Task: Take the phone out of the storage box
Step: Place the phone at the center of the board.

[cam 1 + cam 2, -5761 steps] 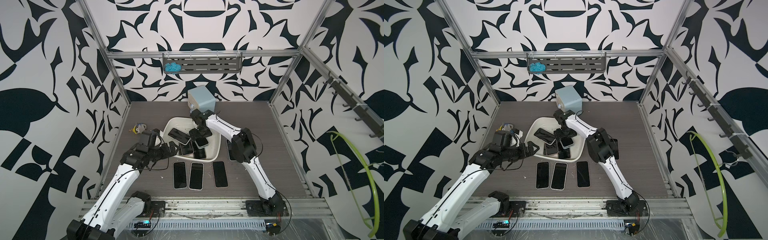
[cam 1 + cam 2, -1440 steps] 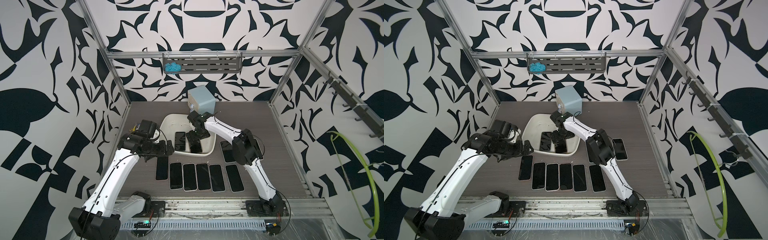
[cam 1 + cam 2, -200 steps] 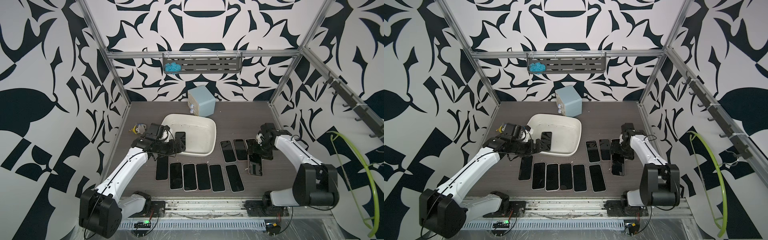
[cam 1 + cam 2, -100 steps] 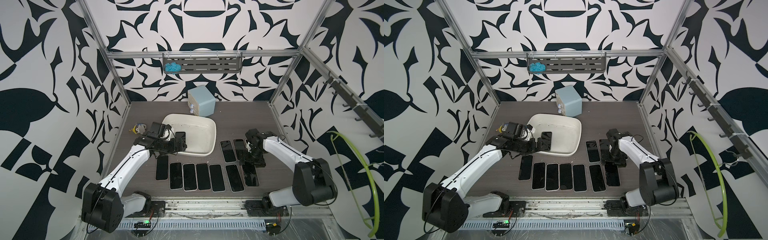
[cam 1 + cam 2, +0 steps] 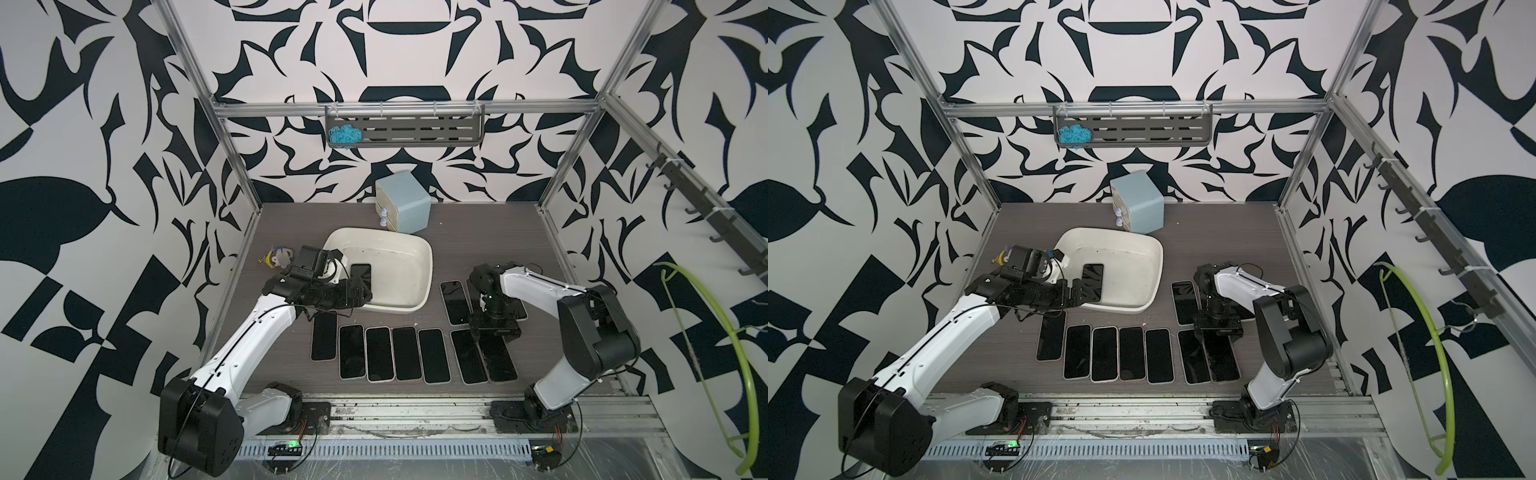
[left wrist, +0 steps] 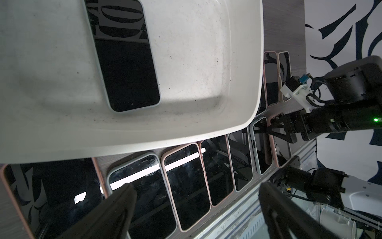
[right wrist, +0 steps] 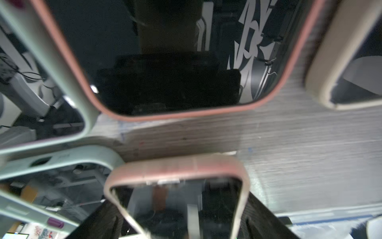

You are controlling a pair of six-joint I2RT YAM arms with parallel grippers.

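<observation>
One phone (image 5: 360, 272) lies flat in the storage box (image 5: 428, 270), screen up, close to the wall nearest the left arm. The left gripper (image 5: 360, 294) hovers at that near rim with its jaws spread wide and nothing between them. In the left wrist view the phone (image 6: 124, 62) sits on the tub floor beyond the open fingers. On the table (image 5: 478, 232) in front of the box, a row of phones (image 5: 407, 353) lies side by side. At its far right end the right gripper (image 5: 494, 332) points down over a pink-cased phone (image 7: 175, 169). The fingers flank that case, but I cannot tell whether they are pinching it or have let go. The step in hand looks like setting this phone down while the left arm readies the last pick. That pick likely calls for reaching over the rim, getting a finger under the flat phone's edge, perhaps against the wall, then closing.
</observation>
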